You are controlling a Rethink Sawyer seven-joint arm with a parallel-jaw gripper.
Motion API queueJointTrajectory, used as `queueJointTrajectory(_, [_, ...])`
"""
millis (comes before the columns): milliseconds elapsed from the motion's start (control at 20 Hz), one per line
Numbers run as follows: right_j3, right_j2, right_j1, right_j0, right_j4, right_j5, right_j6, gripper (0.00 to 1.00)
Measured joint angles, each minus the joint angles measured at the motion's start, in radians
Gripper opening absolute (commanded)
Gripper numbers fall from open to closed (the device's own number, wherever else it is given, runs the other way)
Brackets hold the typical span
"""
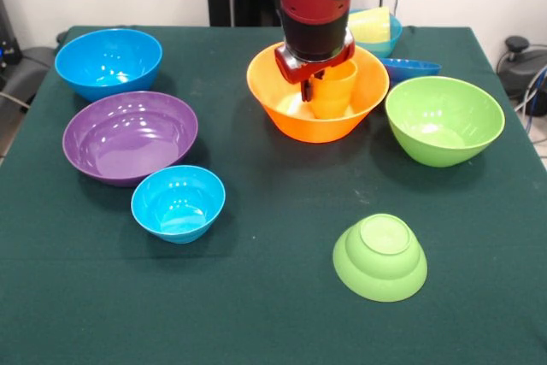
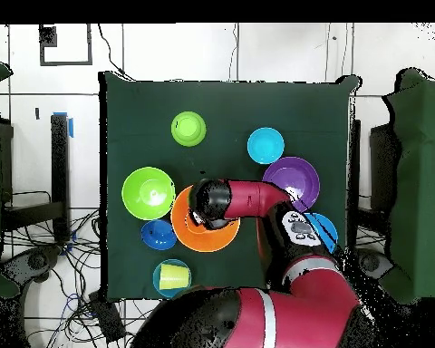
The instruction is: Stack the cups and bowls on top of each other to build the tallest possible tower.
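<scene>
Orange cup (image 1: pixel 335 89) (claw (image 1: pixel 314 85) gripping its rim) sits inside orange bowl (image 1: pixel 295 117).

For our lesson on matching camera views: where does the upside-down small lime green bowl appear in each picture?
Front view: the upside-down small lime green bowl sits low, right of centre, alone on the cloth.
Overhead view: it sits near the top, left of centre.
Shared landmark: the large lime green bowl, its nearest big neighbour in both.
</scene>
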Motion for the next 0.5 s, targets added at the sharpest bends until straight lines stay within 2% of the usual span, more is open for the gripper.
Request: queueJointTrajectory(500, [-0.048,0.000,0.000,0.006,-0.001,0.000,0.000,0.00])
